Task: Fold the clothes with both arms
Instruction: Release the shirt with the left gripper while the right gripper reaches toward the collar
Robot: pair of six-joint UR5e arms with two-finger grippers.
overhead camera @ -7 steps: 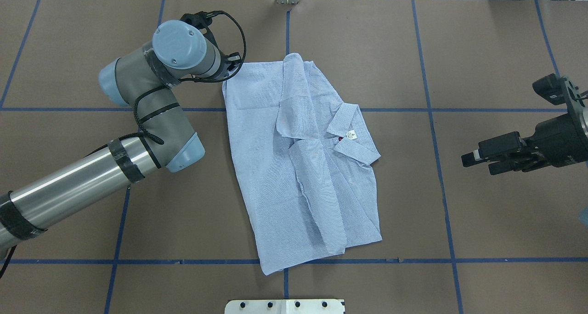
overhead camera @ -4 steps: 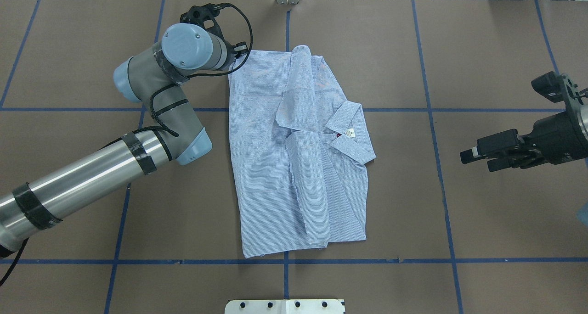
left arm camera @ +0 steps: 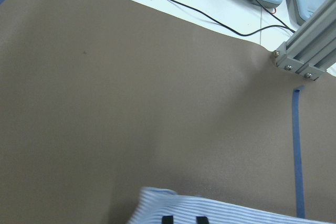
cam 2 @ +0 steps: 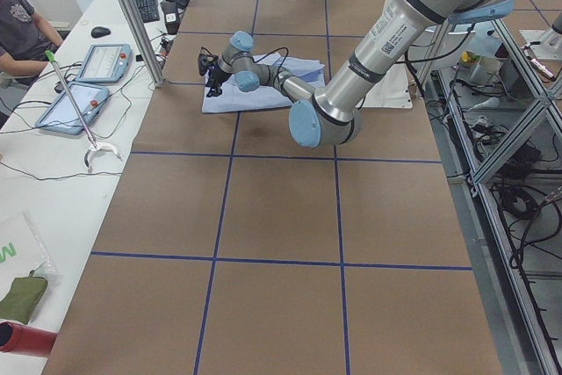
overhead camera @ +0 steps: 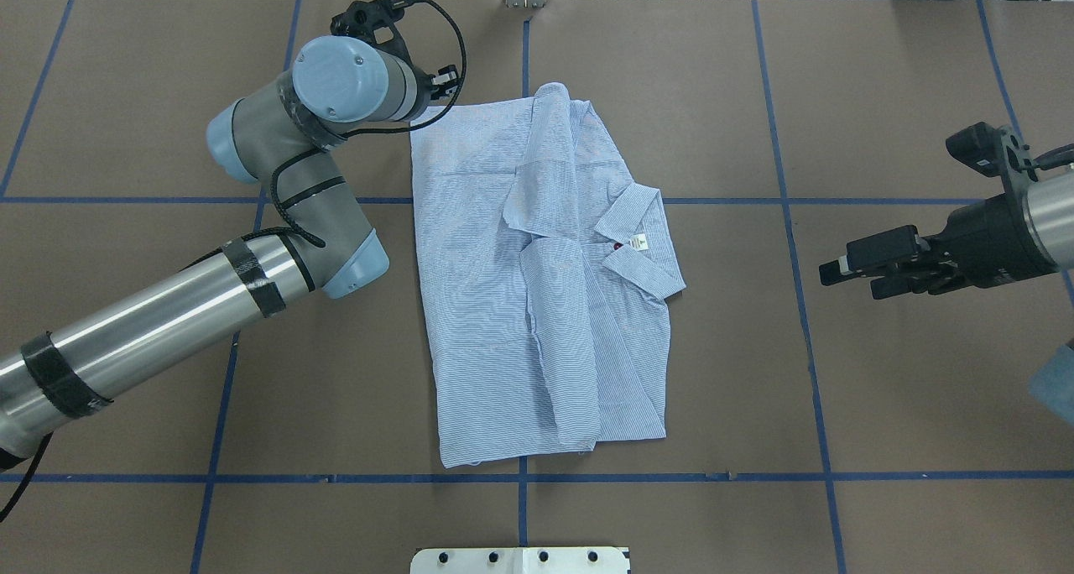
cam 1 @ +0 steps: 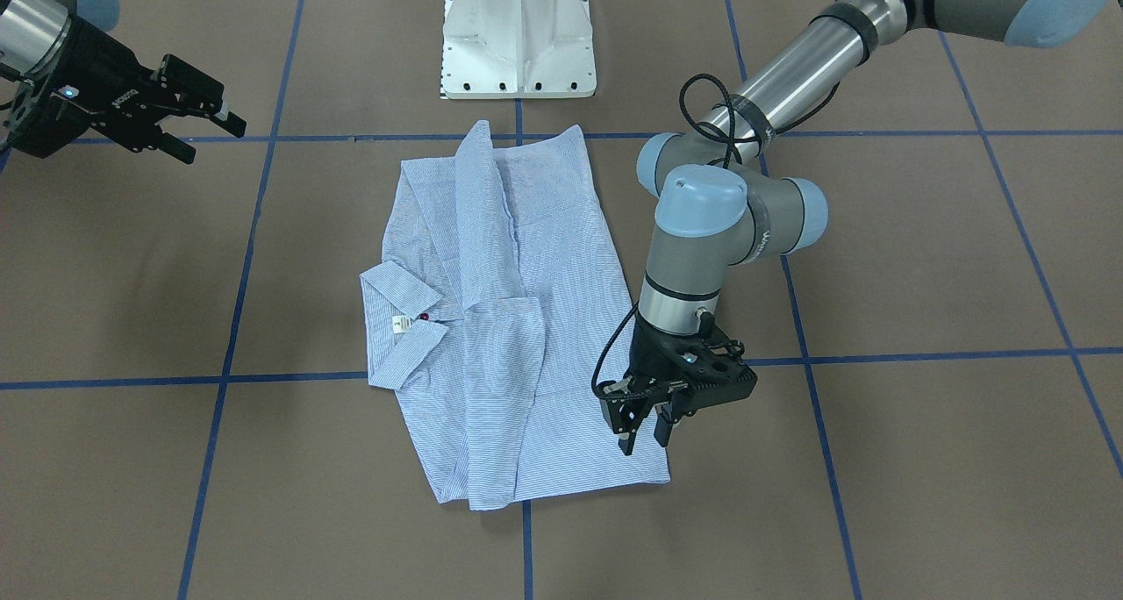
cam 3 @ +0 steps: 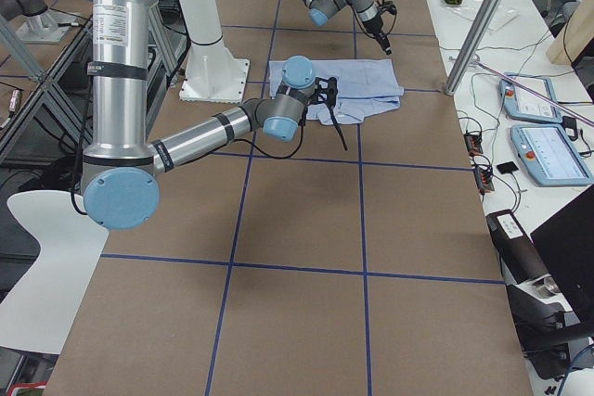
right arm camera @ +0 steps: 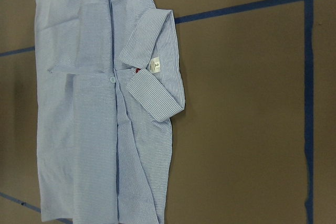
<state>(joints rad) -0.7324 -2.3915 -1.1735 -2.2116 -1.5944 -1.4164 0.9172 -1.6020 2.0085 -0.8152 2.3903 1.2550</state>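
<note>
The striped blue-and-white shirt (overhead camera: 503,305) lies folded lengthwise on the brown table, its sleeve laid over the body. Its collar (overhead camera: 642,238) with the white label points toward my right side, and the same collar (right arm camera: 152,72) shows in the right wrist view. My left gripper (cam 1: 645,438) points down at a slant over the shirt's far left corner (overhead camera: 415,133). Its fingertips (left arm camera: 167,220) stand a little apart with striped cloth showing between them, so it is open. My right gripper (overhead camera: 849,282) hovers open and empty, well to the right of the collar.
The white pedestal base (cam 1: 518,39) stands at the robot's side of the table. Blue tape lines (overhead camera: 789,200) grid the surface. An aluminium post (left arm camera: 304,56), cables and tablets (cam 2: 101,63) lie past the far edge, where a person (cam 2: 22,24) sits.
The left gripper dragged the shirt's far corner away from the robot, swinging the shirt straight, then moved slightly farther away; the corner now lies flat. The right gripper shifted a little toward the shirt.
</note>
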